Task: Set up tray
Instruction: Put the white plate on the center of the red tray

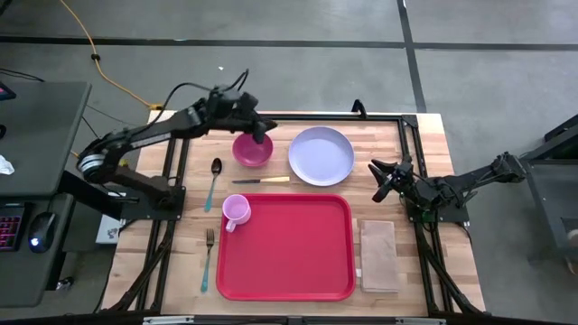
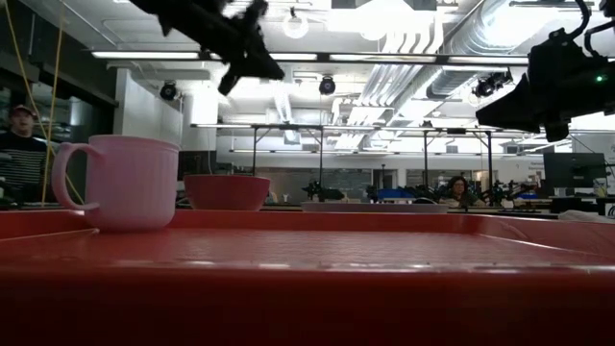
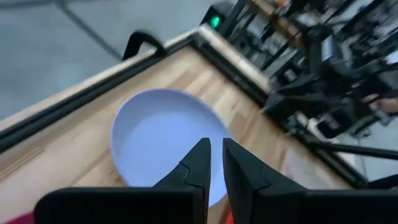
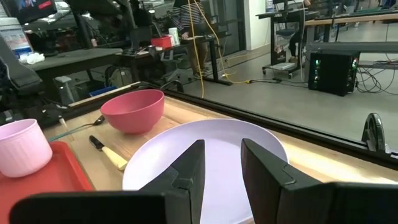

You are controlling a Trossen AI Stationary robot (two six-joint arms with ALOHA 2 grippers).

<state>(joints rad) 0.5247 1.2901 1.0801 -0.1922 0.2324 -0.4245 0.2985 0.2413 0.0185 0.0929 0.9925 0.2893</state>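
On the left side of the table (image 1: 424,135) a fork (image 1: 208,257) lies near, and a spoon (image 1: 214,183) lies farther, both just left of the tray (image 1: 298,262). The left gripper (image 1: 263,134) hangs over the far part of the table, above the right rim of the pink bowl (image 1: 250,151). Its fingers (image 3: 199,163) have only a narrow gap between them and they pinch nothing.

The tray lies flat in the near middle of the table. A pink mug (image 1: 236,213) stands in its far left corner; the rest of its floor is bare. Just beyond its far edge lies a knife (image 1: 260,181), and farther still, to the right of the bowl, the pale plate (image 1: 321,155).

I judge the tray to be light, stiff plastic with a smooth and rather slippery floor. It is too wide to be gripped across, so the only good hold is the low raised rim, pinched from above at the middle of a side. Because the mug stands on it, a lift at one edge would tilt it and the mug could slide.

To the right, a tan napkin (image 1: 378,255) lies just beside the tray. The right gripper (image 1: 386,181) waits far right of the tray, beside the plate, with fingers (image 4: 189,168) slightly apart and empty.
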